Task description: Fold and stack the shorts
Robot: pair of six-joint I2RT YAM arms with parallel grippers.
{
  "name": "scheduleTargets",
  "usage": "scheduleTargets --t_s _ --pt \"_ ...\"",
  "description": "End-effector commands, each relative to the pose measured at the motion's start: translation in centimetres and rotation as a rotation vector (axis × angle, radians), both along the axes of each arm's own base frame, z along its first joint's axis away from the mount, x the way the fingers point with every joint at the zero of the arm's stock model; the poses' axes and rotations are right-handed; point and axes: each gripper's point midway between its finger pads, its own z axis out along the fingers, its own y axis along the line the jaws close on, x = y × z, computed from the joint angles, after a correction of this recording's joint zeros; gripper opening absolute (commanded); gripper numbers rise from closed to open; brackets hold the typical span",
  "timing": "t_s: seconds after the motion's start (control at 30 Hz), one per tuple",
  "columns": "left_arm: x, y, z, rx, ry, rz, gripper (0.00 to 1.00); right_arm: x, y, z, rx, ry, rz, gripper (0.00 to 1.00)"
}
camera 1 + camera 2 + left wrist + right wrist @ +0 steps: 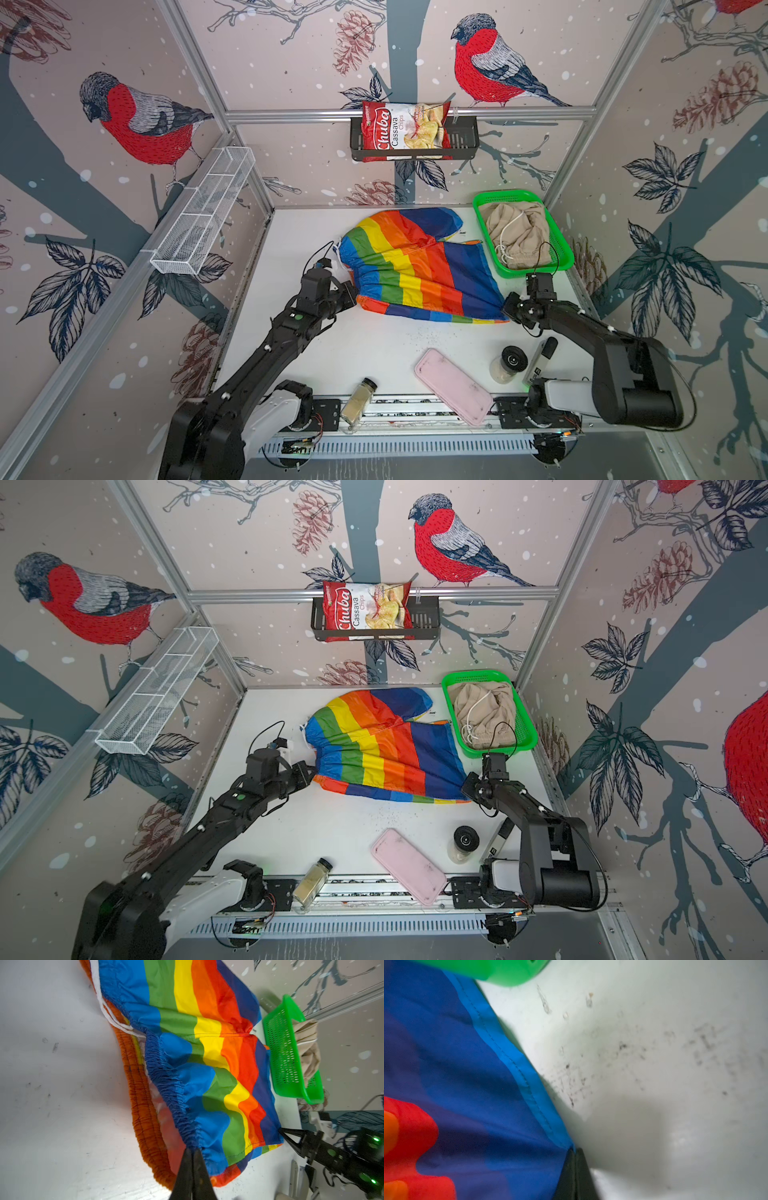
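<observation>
The rainbow shorts (pixel 415 266) (pixel 382 746) lie spread on the white table, waistband to the left and leg hems to the right. My left gripper (pixel 353 296) (pixel 193 1149) is shut on the gathered blue waistband at its near corner; the orange inner waistband and white drawstring show beside it. My right gripper (pixel 505 309) (pixel 575 1149) is shut on the near right hem corner of the same shorts (pixel 467 1084). The beige shorts (pixel 519 232) (pixel 486 712) sit crumpled in the green basket (pixel 536 271) at the back right.
Near the front edge lie a pink case (pixel 453 386), a spice jar (pixel 358 399) on its side, a black-lidded jar (pixel 509 363) and a white-and-black stick-shaped object (pixel 540 361). A chips bag (pixel 405 129) sits in a black wall shelf; a white wire basket (pixel 203 212) hangs on the left wall.
</observation>
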Motion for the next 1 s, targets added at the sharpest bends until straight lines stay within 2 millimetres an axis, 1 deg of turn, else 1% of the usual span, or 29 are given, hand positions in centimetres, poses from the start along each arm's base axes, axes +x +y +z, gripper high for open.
scheduleTargets --t_s 0.0,0.03,0.07,0.1,0.23,0.3,0.37,0.4,0.5,0.53,0.63,0.67,0.7,0.73,0.77,0.83,0.87,0.93,0.97 --pt "-1.2 -0.2 1.3 -0.081 -0.064 -0.013 0.00 0.7 -0.3 -0.3 0.028 -0.002 -0.007 0.00" --pt "-1.8 -0.5 1.5 -0.110 -0.079 -0.031 0.00 0.7 -0.4 -0.6 0.031 0.005 -0.010 0.00" --pt "-2.5 -0.7 1.3 -0.127 -0.077 -0.045 0.00 0.7 -0.4 -0.8 0.033 0.011 -0.012 0.00" --pt "-3.1 -0.7 0.7 -0.136 -0.058 -0.055 0.00 0.7 -0.4 -1.0 0.034 0.014 -0.016 0.00" --pt "-5.6 -1.0 -3.2 -0.171 0.058 -0.083 0.00 0.6 -0.3 -1.4 0.042 0.026 -0.020 0.00" --pt "-6.9 -0.7 -5.8 -0.173 0.135 -0.069 0.00 0.7 -0.3 -1.3 0.041 0.025 -0.021 0.00" --pt "-7.7 -0.3 -7.7 -0.155 0.199 -0.051 0.00 0.8 -0.3 -1.3 0.034 0.028 -0.020 0.00" --pt "-8.1 -0.1 -8.5 -0.142 0.230 -0.045 0.00 0.8 -0.4 -1.1 0.028 0.028 -0.020 0.00" --pt "-8.6 -0.1 -9.7 -0.125 0.290 -0.047 0.00 1.0 -0.5 -0.7 0.002 0.025 -0.017 0.00" --pt "-8.7 -0.1 -10.1 -0.115 0.312 -0.047 0.02 1.1 -0.5 -0.4 -0.011 0.023 -0.013 0.02" --pt "-9.0 0.0 -11.2 -0.072 0.387 -0.045 0.36 1.7 -0.6 0.7 -0.057 0.008 -0.006 0.17" --pt "-8.9 -0.1 -11.2 -0.067 0.404 -0.050 0.48 1.9 -0.7 1.2 -0.074 0.000 -0.006 0.22" --pt "-8.7 -0.2 -11.0 -0.062 0.410 -0.054 0.57 2.1 -0.8 1.7 -0.094 -0.008 -0.005 0.27" --pt "-8.2 -0.2 -10.5 -0.052 0.408 -0.054 0.63 2.4 -0.9 2.4 -0.119 -0.021 -0.004 0.33" --pt "-7.7 0.1 -9.9 -0.028 0.403 -0.036 0.67 2.6 -0.9 3.2 -0.145 -0.033 -0.001 0.37" --pt "-6.4 1.2 -8.5 0.046 0.382 0.013 0.71 3.1 -0.8 5.0 -0.218 -0.066 0.006 0.42" --pt "-5.8 2.2 -7.8 0.097 0.371 0.060 0.72 3.4 -0.5 6.3 -0.260 -0.092 0.016 0.44" --pt "-4.1 3.9 -6.1 0.190 0.316 0.139 0.73 4.0 0.7 8.9 -0.326 -0.165 0.042 0.48" --pt "-3.2 4.8 -5.2 0.227 0.289 0.187 0.74 4.3 1.9 10.0 -0.353 -0.200 0.069 0.49"
